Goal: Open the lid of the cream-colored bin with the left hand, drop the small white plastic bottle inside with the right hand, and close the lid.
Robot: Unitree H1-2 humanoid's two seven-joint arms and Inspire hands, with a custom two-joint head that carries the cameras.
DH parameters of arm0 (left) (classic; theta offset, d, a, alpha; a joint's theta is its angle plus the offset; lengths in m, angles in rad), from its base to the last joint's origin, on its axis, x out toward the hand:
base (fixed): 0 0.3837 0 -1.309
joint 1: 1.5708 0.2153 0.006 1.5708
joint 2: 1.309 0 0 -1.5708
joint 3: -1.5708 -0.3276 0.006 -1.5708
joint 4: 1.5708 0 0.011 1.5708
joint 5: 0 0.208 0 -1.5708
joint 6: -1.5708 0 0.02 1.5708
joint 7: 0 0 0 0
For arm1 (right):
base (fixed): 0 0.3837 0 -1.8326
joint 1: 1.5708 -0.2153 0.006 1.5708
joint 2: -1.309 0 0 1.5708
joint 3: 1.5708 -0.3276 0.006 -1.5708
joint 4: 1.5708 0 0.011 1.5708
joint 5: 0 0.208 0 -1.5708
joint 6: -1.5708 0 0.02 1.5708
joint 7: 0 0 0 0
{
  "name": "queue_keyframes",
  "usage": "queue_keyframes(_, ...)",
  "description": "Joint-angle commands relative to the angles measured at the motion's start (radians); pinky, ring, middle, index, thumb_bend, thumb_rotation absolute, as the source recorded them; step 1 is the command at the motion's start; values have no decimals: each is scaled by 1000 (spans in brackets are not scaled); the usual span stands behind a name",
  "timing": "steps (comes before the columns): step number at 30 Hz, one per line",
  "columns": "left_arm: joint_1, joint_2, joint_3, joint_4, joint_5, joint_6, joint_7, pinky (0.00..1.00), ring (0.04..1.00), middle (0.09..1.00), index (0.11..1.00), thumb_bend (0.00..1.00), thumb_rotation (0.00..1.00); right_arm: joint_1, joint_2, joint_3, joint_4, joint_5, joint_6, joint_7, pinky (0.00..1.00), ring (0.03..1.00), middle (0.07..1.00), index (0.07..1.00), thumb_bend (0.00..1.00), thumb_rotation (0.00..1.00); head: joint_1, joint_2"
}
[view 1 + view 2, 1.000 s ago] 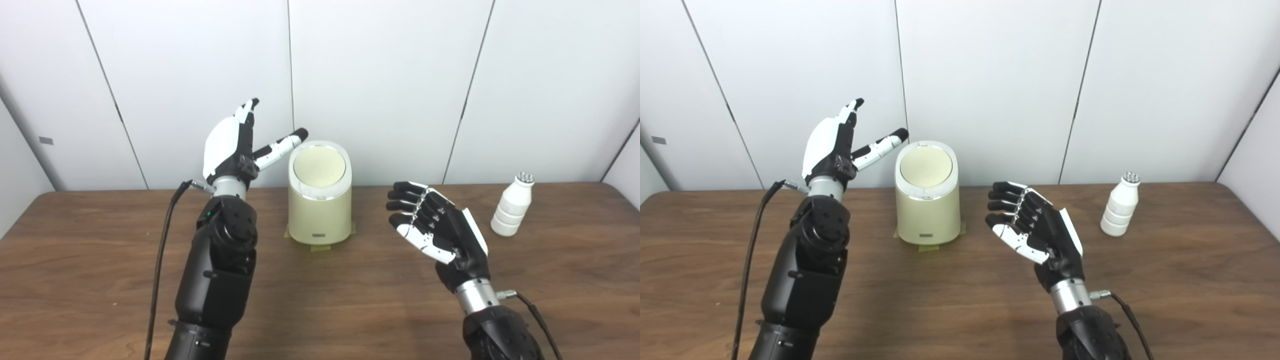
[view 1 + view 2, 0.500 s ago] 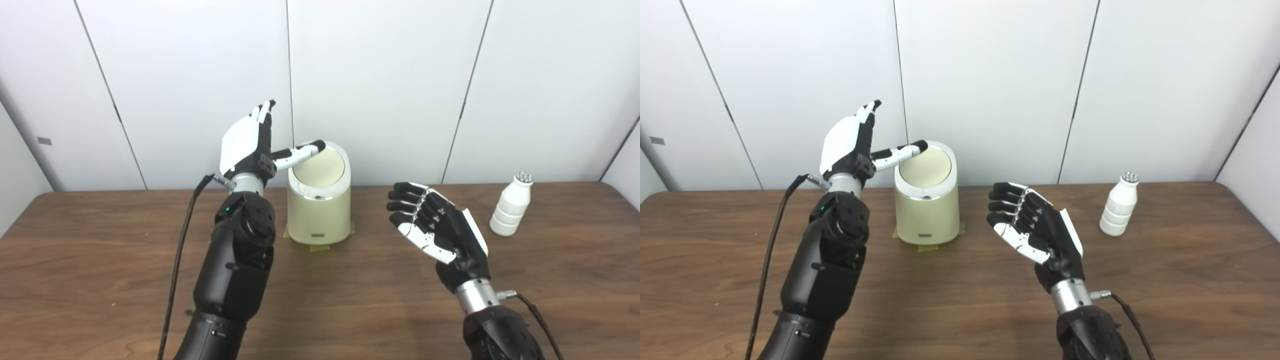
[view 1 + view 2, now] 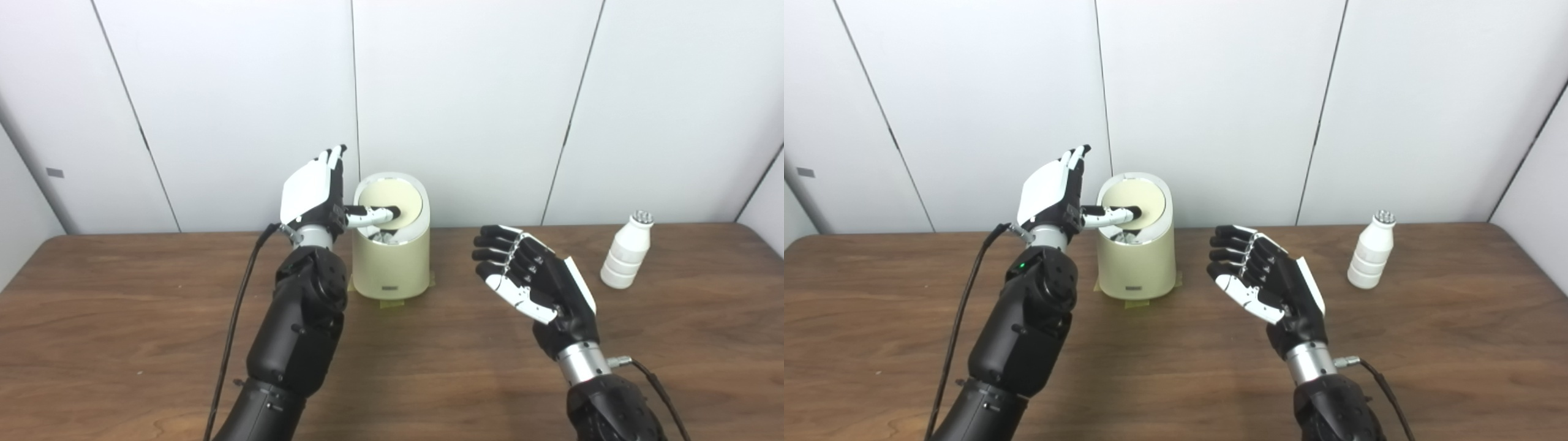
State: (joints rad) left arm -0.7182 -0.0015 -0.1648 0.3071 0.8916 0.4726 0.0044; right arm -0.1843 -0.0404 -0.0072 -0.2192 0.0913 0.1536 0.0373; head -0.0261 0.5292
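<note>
The cream-colored bin (image 3: 391, 263) stands at the back middle of the brown table. Its round lid (image 3: 401, 199) is tilted, and a gap shows under its front edge. My left hand (image 3: 318, 196) is open beside the bin's left rim, fingers pointing up, with the thumb (image 3: 375, 215) lying across the lid and pressing on it. The small white plastic bottle (image 3: 626, 258) stands upright at the back right, untouched. My right hand (image 3: 533, 282) hovers partly curled, palm facing left, between bin and bottle, holding nothing.
White wall panels rise right behind the table's back edge (image 3: 184, 233). A black cable (image 3: 229, 331) hangs from my left wrist, another cable (image 3: 658, 389) trails from the right wrist. Tape (image 3: 392, 302) marks the bin's base.
My left hand came down and rightward from beside the bin, and its thumb now rests on the lid, which has tipped. The right hand and bottle stayed in place.
</note>
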Motion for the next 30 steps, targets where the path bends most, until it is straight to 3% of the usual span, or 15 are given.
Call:
queue_keyframes(1, -74, 11, -12, -2, 33, -4, 41, 1000, 1000, 1000, 1000, 955, 354, -26, 5, -2, -41, 2, -18, 0, 601, 665, 682, 671, 287, 178, -1, 1)
queue_keyframes(7, -75, 20, -37, 38, 46, -3, 61, 1000, 1000, 1000, 1000, 967, 299, -26, 8, -1, -44, 1, -17, -2, 603, 665, 680, 668, 287, 179, -5, 1)
queue_keyframes(13, -76, 11, -15, 65, 54, -3, 68, 1000, 1000, 1000, 1000, 871, 285, -25, 9, -1, -48, 2, -18, 0, 605, 667, 683, 671, 288, 188, -8, 2)
queue_keyframes(16, -74, 18, -22, 67, 50, -3, 71, 1000, 1000, 1000, 1000, 905, 256, -24, 8, 0, -47, 0, -21, 1, 602, 665, 682, 670, 290, 190, -8, 2)
queue_keyframes(20, -75, 45, -67, 70, 76, -4, 79, 1000, 1000, 1000, 1000, 987, 248, -25, 11, 2, -55, -3, -7, -2, 605, 666, 682, 670, 284, 187, -8, 2)
queue_keyframes(25, -77, 71, -123, 76, 135, -3, 101, 1000, 1000, 1000, 1000, 1000, 232, -27, 9, 5, -55, -10, -2, -1, 607, 667, 683, 670, 282, 200, -7, 1)
queue_keyframes(30, -77, 92, -167, 81, 239, -3, 64, 1000, 1000, 1000, 1000, 1000, 176, -28, 10, 6, -59, -17, 0, -2, 605, 668, 685, 673, 281, 190, -7, 0)
